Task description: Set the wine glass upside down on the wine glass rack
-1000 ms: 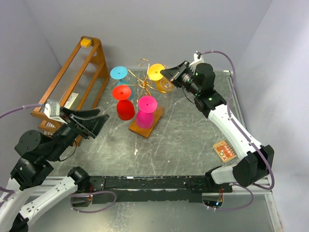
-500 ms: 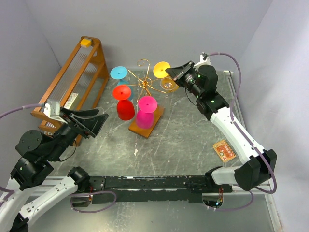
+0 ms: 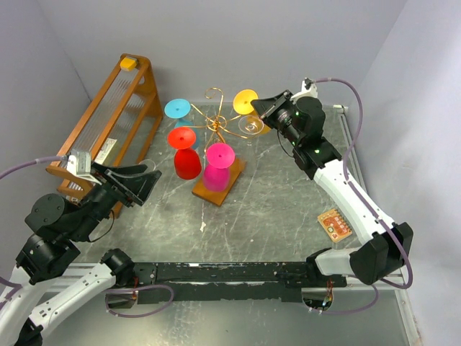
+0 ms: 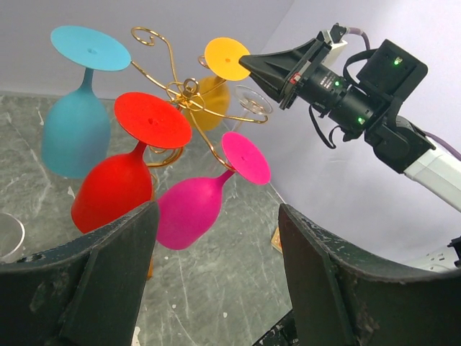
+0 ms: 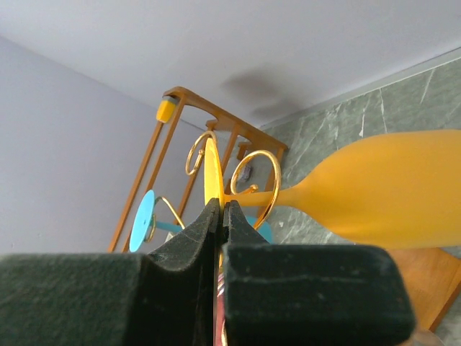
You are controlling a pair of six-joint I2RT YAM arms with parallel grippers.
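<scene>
**Top external view.** The yellow wine glass [image 3: 245,101] is upside down at the far right side of the wine glass rack [image 3: 214,124], foot uppermost, above the bench [image 3: 288,209]. The right gripper [image 3: 253,108] is clenched at the foot's rim. The left gripper [image 3: 135,180] hangs released and empty, well apart from the rack. Risk: the red glass [image 3: 184,151], pink glass [image 3: 218,164] and blue glass [image 3: 177,109] crowd the same stem, and a sideways nudge could shake them or tip the rack. This view does not show whether the yellow stem sits in a scroll.

**Left wrist view.** This side-on view shows what the top view hides. The yellow bowl hangs below its foot, close behind the rack's arms, with a clear glass [image 4: 252,101] just beside it. That is the likely knock.

**Right wrist view.** Only here is the grip seen close. The fingers [image 5: 173,252] are pressed together with the foot, edge-on, running into their seam — apparently pinched by its rim. The stem crosses a gold scroll [image 5: 256,179]; seated or merely beside it, I cannot tell. Letting go unseated would drop the glass.
</scene>
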